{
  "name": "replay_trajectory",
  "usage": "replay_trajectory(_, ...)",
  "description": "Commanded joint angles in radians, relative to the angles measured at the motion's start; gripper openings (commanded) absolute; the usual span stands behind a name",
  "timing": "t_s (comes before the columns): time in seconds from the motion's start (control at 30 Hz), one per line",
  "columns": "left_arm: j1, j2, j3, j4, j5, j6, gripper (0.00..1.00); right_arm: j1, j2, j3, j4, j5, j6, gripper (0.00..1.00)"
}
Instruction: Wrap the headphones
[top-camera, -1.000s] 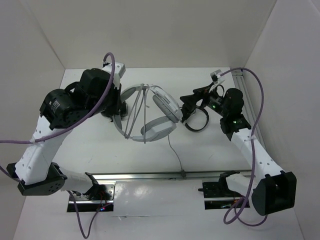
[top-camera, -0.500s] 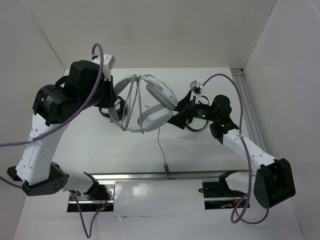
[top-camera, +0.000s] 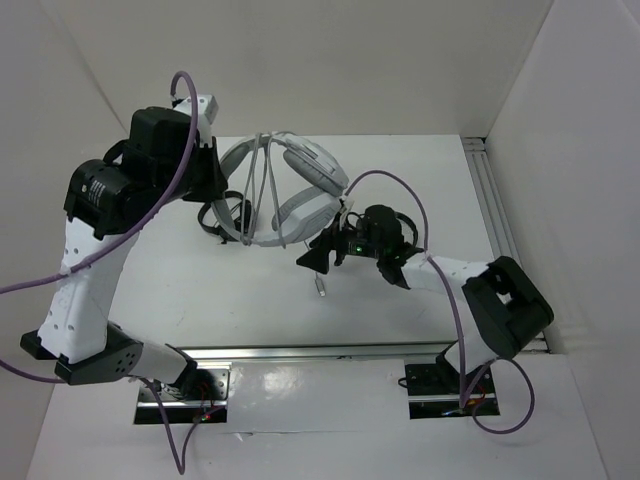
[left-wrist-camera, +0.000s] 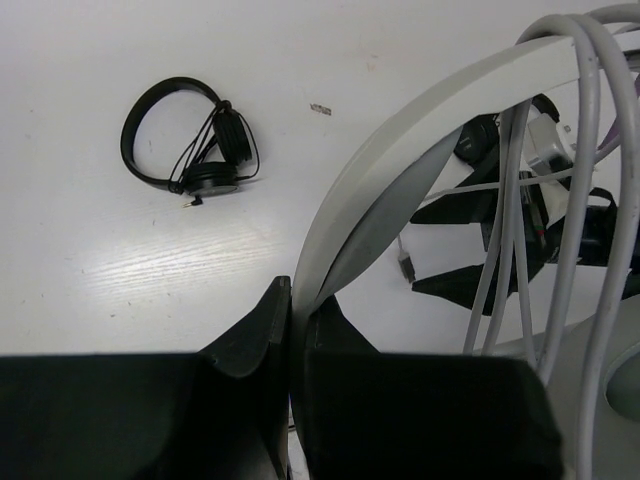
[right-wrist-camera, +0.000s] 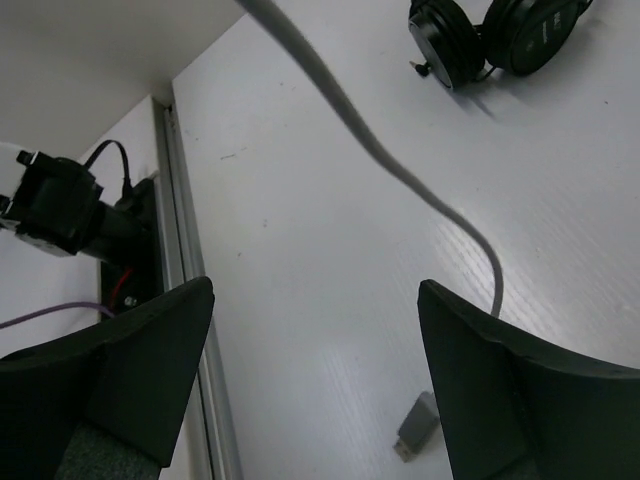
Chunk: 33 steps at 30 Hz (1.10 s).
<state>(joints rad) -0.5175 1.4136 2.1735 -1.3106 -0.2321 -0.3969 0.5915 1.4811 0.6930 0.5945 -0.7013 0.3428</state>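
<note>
The grey-white headphones (top-camera: 300, 185) hang above the table's back middle, with the thin grey cable (top-camera: 268, 195) looped several times across the headband. My left gripper (top-camera: 232, 205) is shut on the headband (left-wrist-camera: 420, 140), which is pinched between the black fingers (left-wrist-camera: 250, 330). The cable's loose end trails down to a plug (top-camera: 321, 288) hanging above the table. My right gripper (top-camera: 318, 258) stands open just above that plug (right-wrist-camera: 418, 425). The cable (right-wrist-camera: 380, 160) runs past its right finger (right-wrist-camera: 490, 370), and nothing is between the jaws.
One small black pair of headphones (left-wrist-camera: 185, 150) lies on the table below the left gripper. A second black pair (top-camera: 400, 238) lies under the right forearm, seen also as black ear cups (right-wrist-camera: 490, 35). A metal rail (top-camera: 340, 350) runs along the near edge.
The left arm has carried the headphones back and to the left. The right arm swung left and low over the table. The plug has swung left and farther back.
</note>
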Motion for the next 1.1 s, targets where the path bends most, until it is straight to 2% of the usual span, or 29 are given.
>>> replay_trajectory(0.0, 0.027, -0.021, 0.045, 0.126, 0.057, -0.046, 0.0, 0.048, 0.039, 0.013, 0.177, 0.108, -0.021, 0.89)
replay_trajectory(0.13, 0.06, -0.021, 0.045, 0.137, 0.102, -0.056, 0.0, 0.082, 0.16, 0.094, 0.16, 0.186, -0.047, 0.83)
replay_trajectory(0.37, 0.06, -0.021, 0.045, 0.137, 0.102, -0.056, 0.0, 0.128, 0.206, 0.117, 0.119, 0.42, -0.123, 0.82)
replay_trajectory(0.63, 0.06, -0.03, 0.035, 0.137, 0.095, -0.056, 0.0, 0.14, 0.228, 0.083, 0.168, 0.476, -0.139, 0.82)
replay_trajectory(1.0, 0.07, -0.061, 0.058, 0.128, 0.105, -0.097, 0.0, 0.14, 0.484, 0.166, 0.307, 0.375, -0.12, 0.53)
replay_trajectory(1.03, 0.07, -0.061, 0.058, 0.128, 0.105, -0.108, 0.0, 0.14, 0.498, 0.175, 0.307, 0.375, -0.12, 0.45)
replay_trajectory(1.07, 0.07, -0.061, 0.058, 0.128, 0.105, -0.108, 0.0, 0.14, 0.507, 0.175, 0.307, 0.375, -0.12, 0.43)
